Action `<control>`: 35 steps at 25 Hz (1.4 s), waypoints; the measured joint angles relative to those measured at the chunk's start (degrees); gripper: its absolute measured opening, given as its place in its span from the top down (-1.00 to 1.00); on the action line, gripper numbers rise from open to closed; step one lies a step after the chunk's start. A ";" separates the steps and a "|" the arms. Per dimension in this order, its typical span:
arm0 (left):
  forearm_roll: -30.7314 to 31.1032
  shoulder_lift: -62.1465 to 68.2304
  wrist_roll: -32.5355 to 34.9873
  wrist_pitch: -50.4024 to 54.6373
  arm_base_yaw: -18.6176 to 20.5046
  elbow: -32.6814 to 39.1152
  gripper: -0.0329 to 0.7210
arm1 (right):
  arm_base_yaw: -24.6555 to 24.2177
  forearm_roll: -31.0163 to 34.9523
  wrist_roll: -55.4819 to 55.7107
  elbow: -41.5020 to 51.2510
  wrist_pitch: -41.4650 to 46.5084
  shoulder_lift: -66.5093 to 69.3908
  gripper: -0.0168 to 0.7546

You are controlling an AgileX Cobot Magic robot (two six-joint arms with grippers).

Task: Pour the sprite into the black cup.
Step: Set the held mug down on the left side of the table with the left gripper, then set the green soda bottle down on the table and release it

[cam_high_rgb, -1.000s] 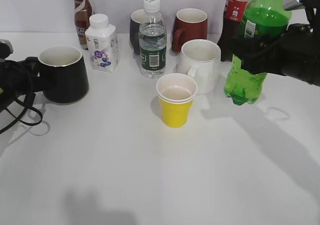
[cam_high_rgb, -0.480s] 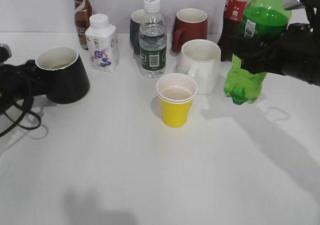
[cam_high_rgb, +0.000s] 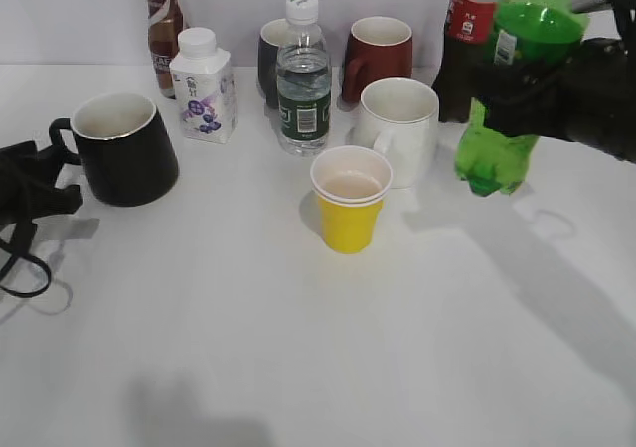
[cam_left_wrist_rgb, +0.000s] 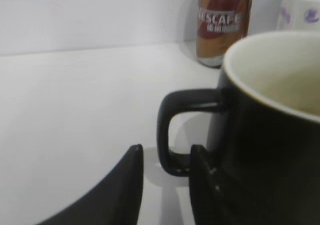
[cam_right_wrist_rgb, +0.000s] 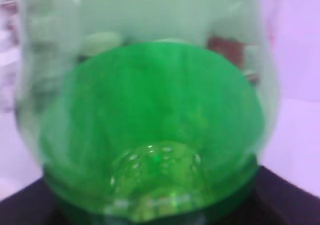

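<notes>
The black cup (cam_high_rgb: 124,149) stands upright at the left of the table, handle pointing left; in the left wrist view it (cam_left_wrist_rgb: 270,135) fills the right side. My left gripper (cam_high_rgb: 55,189) is open just left of the handle (cam_left_wrist_rgb: 167,130), whose lower bend shows between the fingertips without being gripped (cam_left_wrist_rgb: 166,157). My right gripper (cam_high_rgb: 522,99) is shut on the sprite (cam_high_rgb: 492,159), a green bottle held above the table at the right, tilted slightly. The bottle's body (cam_right_wrist_rgb: 150,115) fills most of the right wrist view, and the fingers show at the lower corners.
A yellow paper cup (cam_high_rgb: 348,209) stands mid-table with a white mug (cam_high_rgb: 397,129) behind it. Along the back stand a water bottle (cam_high_rgb: 302,79), a milk carton (cam_high_rgb: 203,87), a coffee bottle (cam_high_rgb: 162,25), a dark mug (cam_high_rgb: 270,60), a dark red mug (cam_high_rgb: 380,55) and a cola bottle (cam_high_rgb: 462,40).
My left gripper has let go of the black cup's handle and drawn back to the left; the cup, tilted a moment ago, now stands level. The sprite has shifted slightly right.
</notes>
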 joint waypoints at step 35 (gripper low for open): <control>1.50 -37.23 0.00 23.94 0.00 7.70 0.23 | -2.85 20.63 -20.57 -0.52 -15.55 5.96 -0.76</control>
